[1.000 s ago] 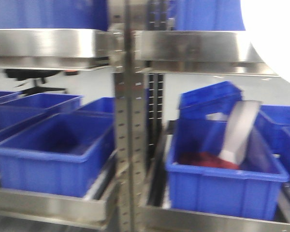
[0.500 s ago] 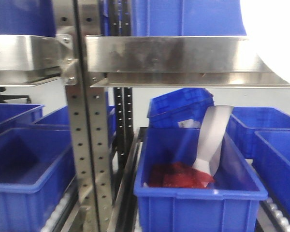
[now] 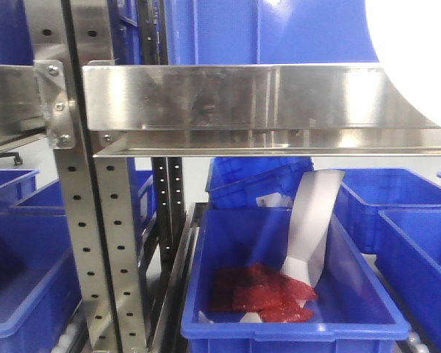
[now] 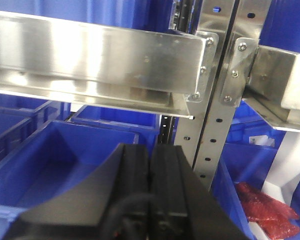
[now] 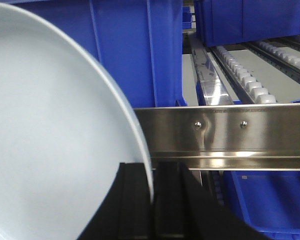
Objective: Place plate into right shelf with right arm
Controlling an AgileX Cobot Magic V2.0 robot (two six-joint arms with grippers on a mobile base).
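The white plate (image 5: 55,130) fills the left half of the right wrist view, held on edge. My right gripper (image 5: 151,172) is shut on its rim. In the front view the plate (image 3: 419,59) is a bright white shape at the top right, in front of the right shelf (image 3: 235,95), a steel board with a tall shiny front lip. That lip (image 5: 230,135) runs just beyond the plate's edge, at gripper height. My left gripper (image 4: 150,155) is shut and holds nothing, low in front of the perforated upright (image 4: 215,120).
A blue bin (image 3: 206,294) with red packets (image 3: 268,294) and a pale upright sheet (image 3: 312,220) stands on the level below. More blue bins (image 5: 130,50) stand on the right shelf beside roller tracks (image 5: 245,75). A perforated steel upright (image 3: 95,220) bounds the shelf on the left.
The front view has shifted right and closer: the upright slid leftward in frame and the right shelf's lip grew larger. The plate stays at the top right.
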